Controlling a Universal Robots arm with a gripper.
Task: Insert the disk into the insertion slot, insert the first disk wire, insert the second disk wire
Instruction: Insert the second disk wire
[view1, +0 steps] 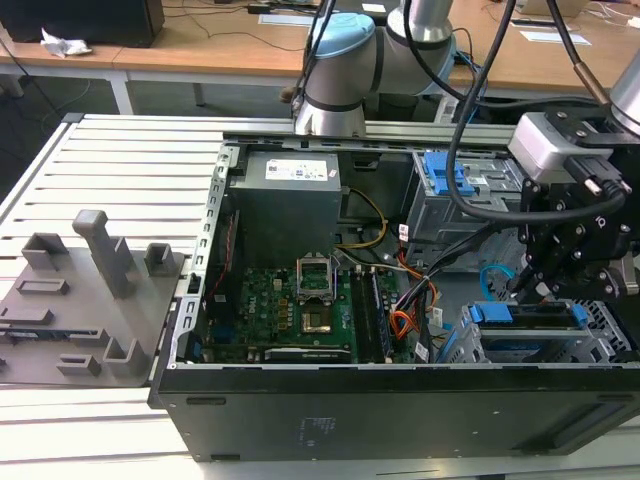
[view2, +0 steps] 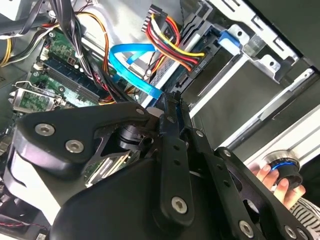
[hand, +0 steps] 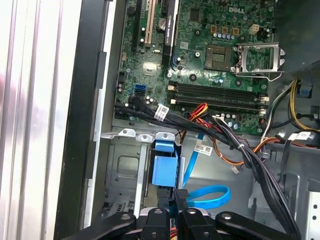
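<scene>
From my seat, the tool (view1: 530, 290) hangs low inside the open black computer case (view1: 300, 420), just above the silver-grey perforated drive cage (view1: 600, 345). A bundle of black cables (hand: 240, 150) and a looped light-blue flat cable (hand: 210, 196) crowd the gap beside it. The green motherboard (view1: 280, 315) lies open.

Gripper (view2: 172, 107): matt black metal links, bright steel screws. Disk (view1: 528, 317): glossy blue plastic carrier. Insertion slot (view1: 600, 345): dull silver-grey perforated sheet metal. Computer case (view1: 400, 415): matt black painted metal. Motherboard (hand: 210, 55): green, semi-gloss. Flat cable (view2: 131, 67): glossy blue plastic.
</scene>
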